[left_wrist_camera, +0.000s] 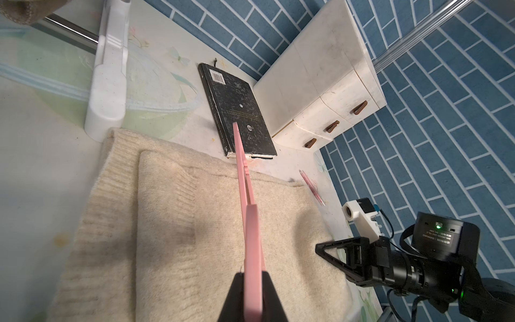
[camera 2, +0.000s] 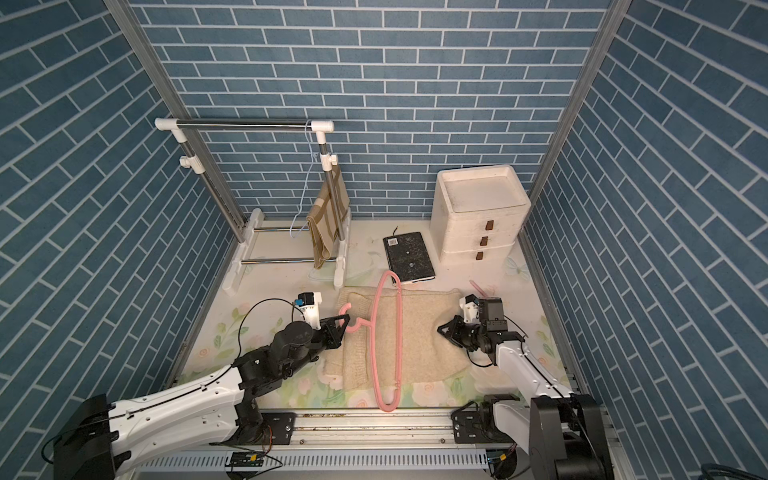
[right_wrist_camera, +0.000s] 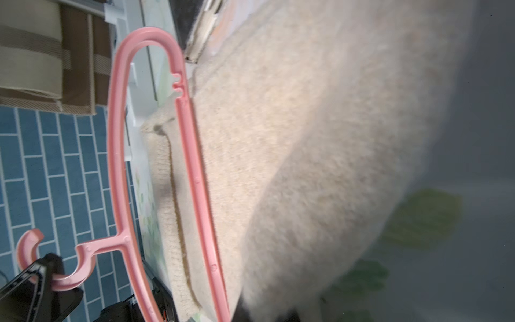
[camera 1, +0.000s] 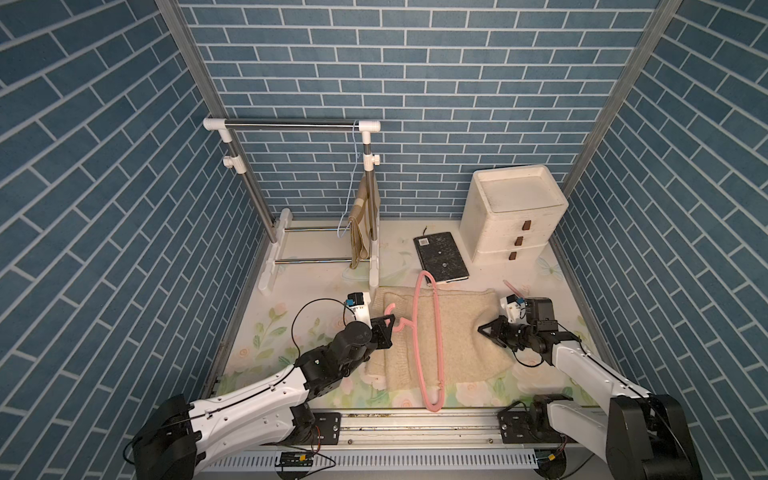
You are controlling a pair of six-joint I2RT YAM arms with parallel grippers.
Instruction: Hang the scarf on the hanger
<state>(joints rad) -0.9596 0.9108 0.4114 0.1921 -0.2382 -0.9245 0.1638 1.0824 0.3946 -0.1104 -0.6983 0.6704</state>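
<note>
scarf [camera 1: 461, 345]: cream knit, spread beneath hanger [camera 1: 438, 332]
hanger: pink
left gripper [camera 1: 390, 321]: clenched on hanger's hook
right gripper [camera 1: 484, 330]: pinched closed on scarf's edge

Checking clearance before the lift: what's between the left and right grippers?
The scarf, with the hanger frame crossing over it. The left gripper clamps the hanger's hook; the right gripper pinches the scarf's edge. This shows in both top views.

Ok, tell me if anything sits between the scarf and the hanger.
Nothing visible does. The pink hanger, its hook clamped in the left gripper, crosses directly over the scarf. The right gripper is shut on the scarf's edge.
</note>
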